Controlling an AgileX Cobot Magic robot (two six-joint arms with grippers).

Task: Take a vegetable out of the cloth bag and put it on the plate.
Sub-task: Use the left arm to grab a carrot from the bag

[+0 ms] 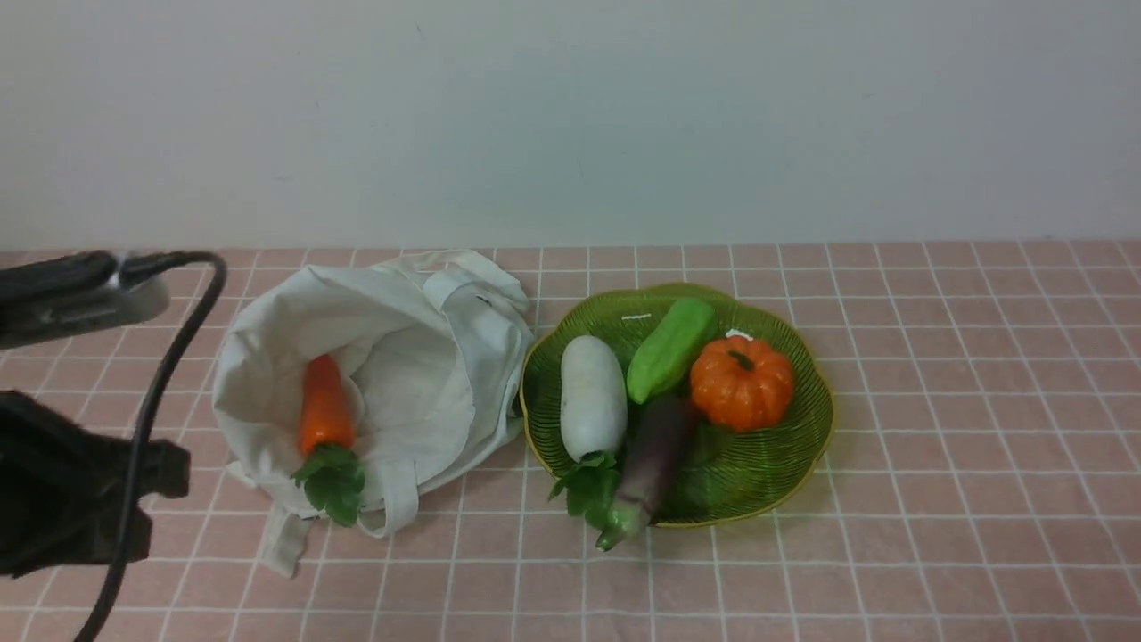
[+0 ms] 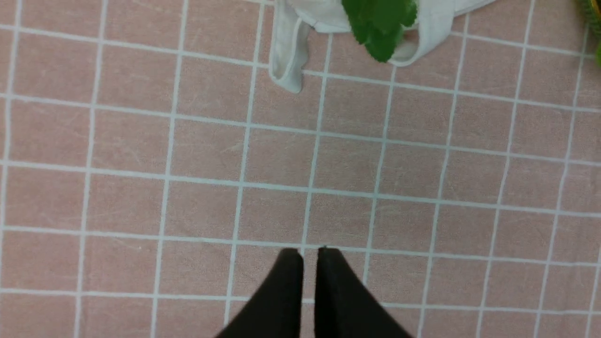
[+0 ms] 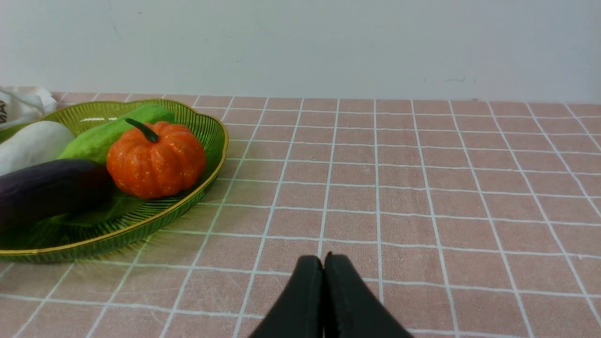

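Note:
The orange carrot (image 1: 324,410) lies in the mouth of the off-white cloth bag (image 1: 419,357), its green leaves (image 1: 334,481) spilling over the bag's near edge. In the left wrist view those leaves (image 2: 380,23) and a bag strap (image 2: 286,56) sit well ahead of my left gripper (image 2: 310,253). Its fingers stand a narrow slit apart over bare tablecloth, holding nothing. The green plate (image 1: 802,464) sits just right of the bag. My right gripper (image 3: 324,258) is shut and empty, low over the cloth to the right of the plate (image 3: 141,225).
On the plate lie a white radish (image 1: 593,397), a green gourd (image 1: 670,348), an orange pumpkin (image 1: 742,382) and a purple eggplant (image 1: 651,464). My left arm (image 1: 71,481) and its black cable (image 1: 169,357) fill the left edge. A wall closes the back.

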